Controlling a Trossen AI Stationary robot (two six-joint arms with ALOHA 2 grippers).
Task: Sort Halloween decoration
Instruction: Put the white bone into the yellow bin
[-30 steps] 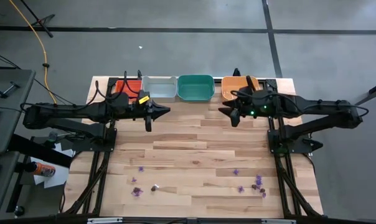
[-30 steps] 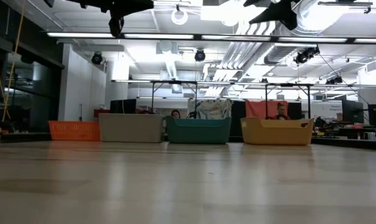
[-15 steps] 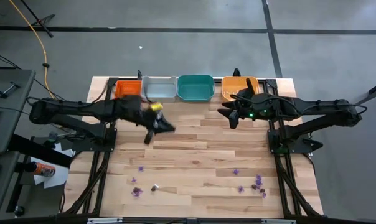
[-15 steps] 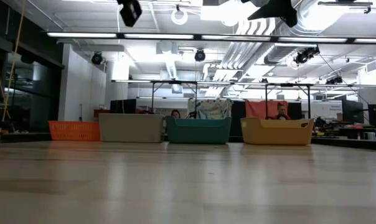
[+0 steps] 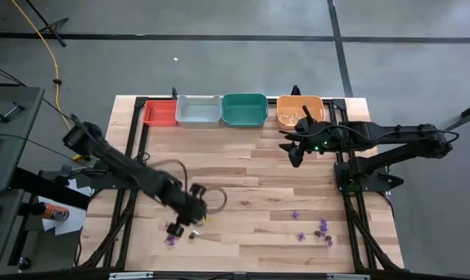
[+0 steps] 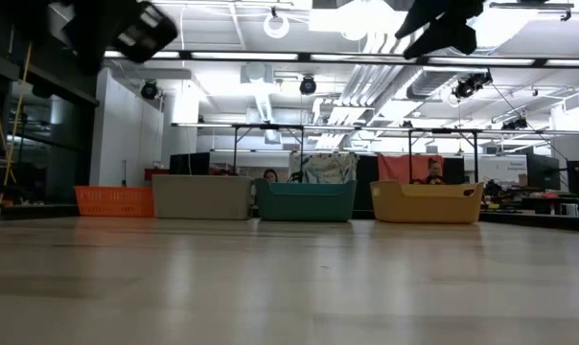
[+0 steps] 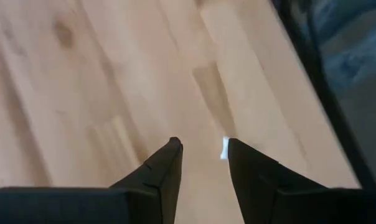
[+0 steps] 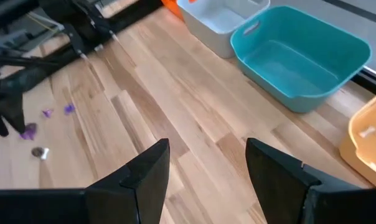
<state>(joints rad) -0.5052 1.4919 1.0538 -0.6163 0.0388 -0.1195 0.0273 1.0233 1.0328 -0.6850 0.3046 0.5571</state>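
Tiny purple Halloween trinkets lie in two loose groups on the wooden table: one near the front left [image 5: 171,238], also in the right wrist view [image 8: 29,130], and one at the front right [image 5: 323,226]. A darker one [image 5: 193,233] lies by the left group. My left gripper [image 5: 190,215] is blurred and hangs open just above the left group, pointing steeply down. Its wrist view [image 7: 203,148] shows bare wood and a small pale speck [image 7: 225,148] between the fingertips. My right gripper [image 5: 293,152] hovers open, high over the table's far right, in front of the orange tray.
Four trays line the far edge: red [image 5: 160,113], grey [image 5: 198,111], teal [image 5: 244,110] and orange [image 5: 300,110], the orange one [image 8: 368,146] with pale pieces in it. The table's middle [image 5: 250,183] is bare wood. People sit in the room behind.
My left arm has swung fast from the far edge by the red and grey trays toward the table's near left. It has sunk and tipped its gripper steeply down over the left group of trinkets. My right gripper has stayed in place, tipping slightly downward.
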